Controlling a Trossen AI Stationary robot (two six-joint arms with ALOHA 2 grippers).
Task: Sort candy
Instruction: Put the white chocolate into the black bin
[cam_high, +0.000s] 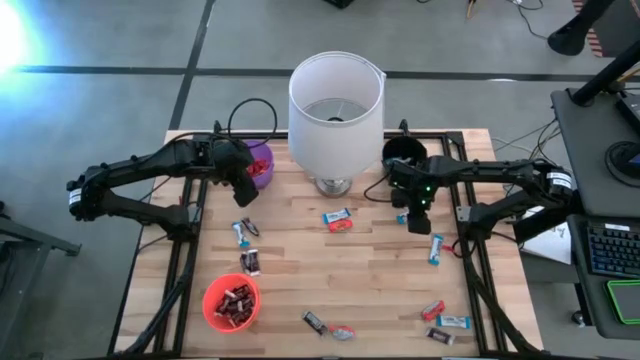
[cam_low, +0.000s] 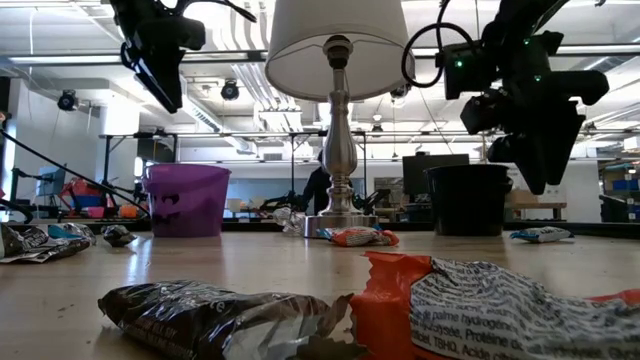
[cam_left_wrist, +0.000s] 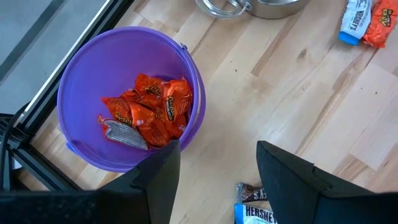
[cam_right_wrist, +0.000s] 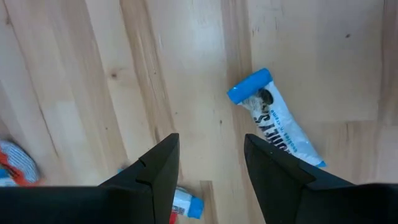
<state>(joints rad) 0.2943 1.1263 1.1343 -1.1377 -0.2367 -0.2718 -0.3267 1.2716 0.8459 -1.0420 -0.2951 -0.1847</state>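
Note:
Wrapped candy lies scattered on the wooden table (cam_high: 300, 260). A blue-and-white bar (cam_high: 436, 248) lies near the right edge, and a blue and a red one (cam_high: 338, 220) lie by the lamp. My left gripper (cam_high: 245, 195) hangs open above the table beside the purple cup (cam_left_wrist: 124, 93), which holds orange-red candy (cam_left_wrist: 152, 112). A blue-and-white bar (cam_left_wrist: 258, 214) lies below its fingers. My right gripper (cam_high: 413, 222) hangs open over bare wood in front of the black cup (cam_high: 402, 152), with a blue-and-white bar (cam_right_wrist: 277, 121) just beside it. Both grippers are clear of the table in the low view.
A white-shaded lamp (cam_high: 336, 110) stands at the far middle of the table. A red cup (cam_high: 232, 300) with dark candy sits near the front left. More candy lies along the front edge (cam_high: 330, 328) and at the front right (cam_high: 445, 322).

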